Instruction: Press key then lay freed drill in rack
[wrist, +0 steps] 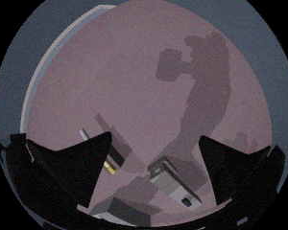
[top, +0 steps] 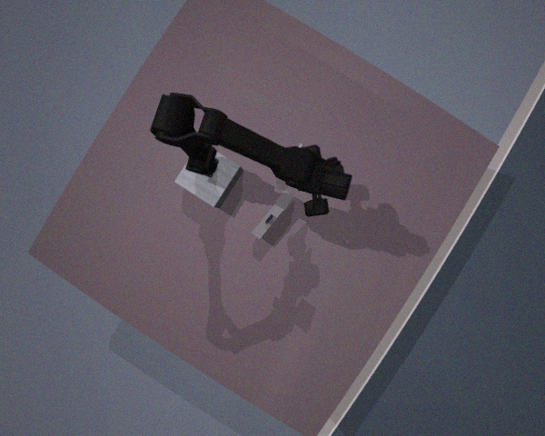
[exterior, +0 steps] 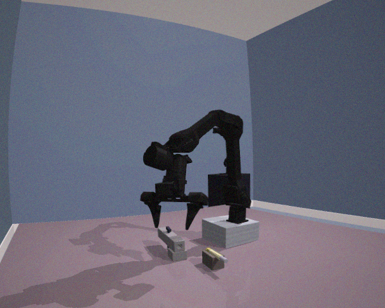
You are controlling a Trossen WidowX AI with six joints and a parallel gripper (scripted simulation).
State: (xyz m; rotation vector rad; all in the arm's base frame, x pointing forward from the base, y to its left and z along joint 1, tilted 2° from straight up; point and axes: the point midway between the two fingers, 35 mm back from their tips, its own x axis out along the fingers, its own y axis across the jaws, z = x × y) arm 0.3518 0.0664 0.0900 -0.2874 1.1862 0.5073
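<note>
The drill (exterior: 215,253) (wrist: 109,167), yellow with a pale grey end, lies tilted along the top of the small dark rack (exterior: 207,260) (wrist: 117,158). The arm hides nearly all of it in the top view. The grey holder block (top: 261,232) (exterior: 176,244) (wrist: 167,184) stands beside the rack, with the small dark blue key (top: 269,218) (exterior: 168,229) (wrist: 186,202) on its top. No drill shows in the holder. My gripper (exterior: 171,228) (wrist: 157,140) is wide open and empty, pointing down above the holder's key end in the exterior view, clear of the drill.
The arm's pale base block (top: 207,186) (exterior: 215,232) (wrist: 130,210) stands behind the rack and holder in the exterior view. A dark upright panel (exterior: 217,190) stands behind it. A pale skirting (top: 437,272) runs along the wall. The arm's shadows cross the floor.
</note>
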